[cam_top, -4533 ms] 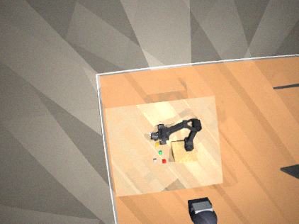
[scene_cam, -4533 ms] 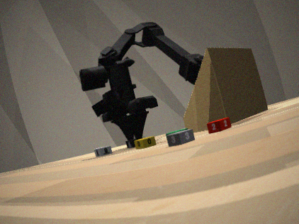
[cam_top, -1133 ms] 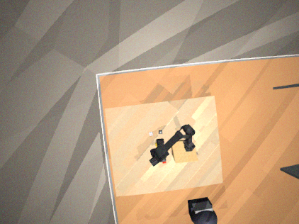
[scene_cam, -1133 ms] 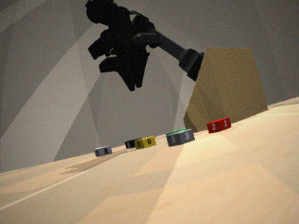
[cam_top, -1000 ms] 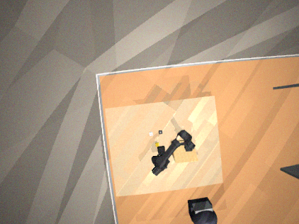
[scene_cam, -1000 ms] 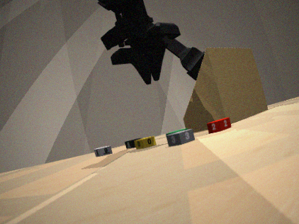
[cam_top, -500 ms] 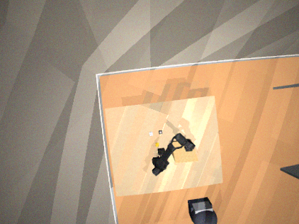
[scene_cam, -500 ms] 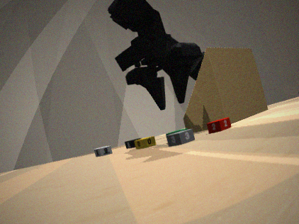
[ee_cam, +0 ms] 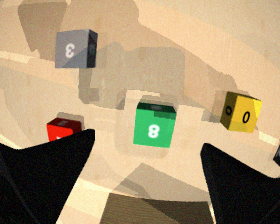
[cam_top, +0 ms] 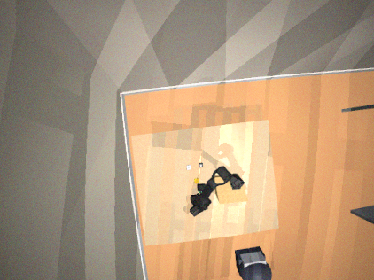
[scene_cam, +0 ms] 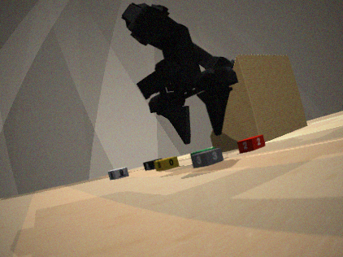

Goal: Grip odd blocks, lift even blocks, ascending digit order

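My gripper [scene_cam: 202,138] [ee_cam: 149,142] is open and empty above the blocks, its fingertips clear of the table. In the wrist view the green block [ee_cam: 154,127] [scene_cam: 201,149], showing 8, lies between and beyond the fingertips. The red block [ee_cam: 62,131] [scene_cam: 251,144], showing 2 in the exterior view, is partly hidden by the left finger. The grey block [ee_cam: 72,49] [scene_cam: 207,158] shows 3. The yellow block [ee_cam: 242,112] [scene_cam: 167,163] [cam_top: 196,181] shows 0. The black block [scene_cam: 149,165] [cam_top: 200,165] and white block [scene_cam: 119,173] [cam_top: 189,167] stand farther off, digits unclear.
A tan wooden box [cam_top: 232,195] [scene_cam: 270,96] stands beside the arm, behind the red block in the exterior view. The arm hides part of the table [cam_top: 164,224] in the top view, including the red and grey blocks. Shadows cross the tabletop.
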Tool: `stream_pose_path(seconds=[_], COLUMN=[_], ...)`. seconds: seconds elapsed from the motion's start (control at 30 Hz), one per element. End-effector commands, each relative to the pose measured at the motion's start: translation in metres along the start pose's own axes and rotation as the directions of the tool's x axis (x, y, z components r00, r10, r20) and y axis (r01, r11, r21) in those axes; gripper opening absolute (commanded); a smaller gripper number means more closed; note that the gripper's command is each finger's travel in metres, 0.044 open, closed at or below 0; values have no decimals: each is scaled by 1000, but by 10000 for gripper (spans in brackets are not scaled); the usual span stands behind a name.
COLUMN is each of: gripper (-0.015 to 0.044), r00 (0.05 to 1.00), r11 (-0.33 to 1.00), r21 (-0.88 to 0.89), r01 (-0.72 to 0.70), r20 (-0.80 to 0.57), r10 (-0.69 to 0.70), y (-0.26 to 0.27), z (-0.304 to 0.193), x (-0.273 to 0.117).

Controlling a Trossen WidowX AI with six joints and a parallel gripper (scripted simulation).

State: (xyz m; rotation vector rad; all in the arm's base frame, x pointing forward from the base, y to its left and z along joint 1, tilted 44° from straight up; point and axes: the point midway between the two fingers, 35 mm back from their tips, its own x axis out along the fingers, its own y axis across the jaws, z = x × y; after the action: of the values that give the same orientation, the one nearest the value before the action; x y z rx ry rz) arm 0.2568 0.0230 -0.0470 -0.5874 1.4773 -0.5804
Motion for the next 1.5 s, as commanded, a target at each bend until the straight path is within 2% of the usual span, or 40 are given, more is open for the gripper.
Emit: stream_pose_path(seconds=[0.0,0.47,0.83,1.47], gripper=[400,400,120,120], r00=[1000,1000,1000,1000], r11=[1000,1000,1000,1000], r21=[-14,-14,-14,-14], r01=[13,15,15,14], r20=[-9,-9,-9,-9], r10=[-13,-15,-15,-15], y=[-1,-1,-1,-1], z=[-4,-5,-5,-5], x=[11,29,29,25])
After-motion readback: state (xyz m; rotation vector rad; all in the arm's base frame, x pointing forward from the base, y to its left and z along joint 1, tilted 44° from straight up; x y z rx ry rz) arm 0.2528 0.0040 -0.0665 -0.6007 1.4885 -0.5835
